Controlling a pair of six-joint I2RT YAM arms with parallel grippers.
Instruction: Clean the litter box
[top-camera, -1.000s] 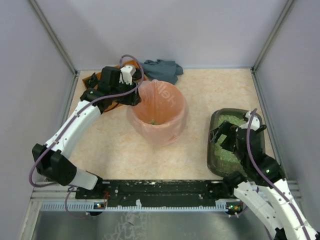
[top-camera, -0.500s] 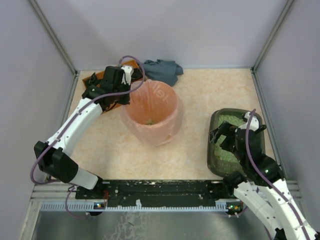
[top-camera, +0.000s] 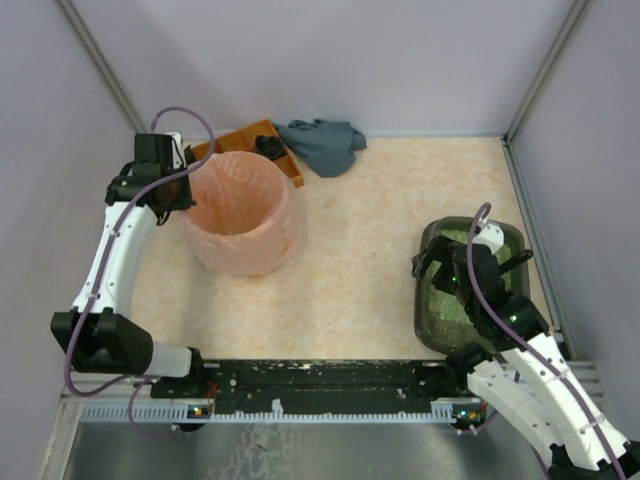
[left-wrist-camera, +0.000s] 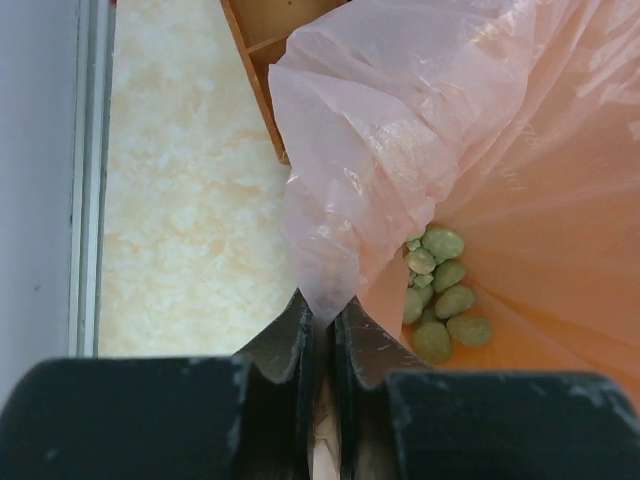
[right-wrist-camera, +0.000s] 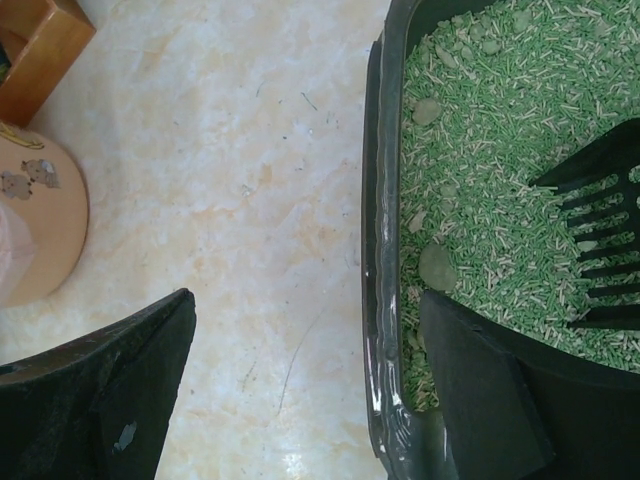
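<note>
The litter box (top-camera: 421, 310), filled with pale green granules (right-wrist-camera: 480, 150), is seen at the near right of the desk (top-camera: 400, 220). It is well apart from the round bin (top-camera: 240, 225) at the far left, behind which an orange tray (top-camera: 245, 140) and a grey cloth (top-camera: 325, 145) are found. The left gripper (left-wrist-camera: 322, 305) is clenched on a fold of the pink bag (left-wrist-camera: 400, 150) at the bin's rim, and green lumps (left-wrist-camera: 440, 290) are seen inside the bag. The right gripper (right-wrist-camera: 305, 330) is released, its jaws spread wide astride the litter box's left wall, near a black scoop (right-wrist-camera: 600, 250) lying on the granules.
</note>
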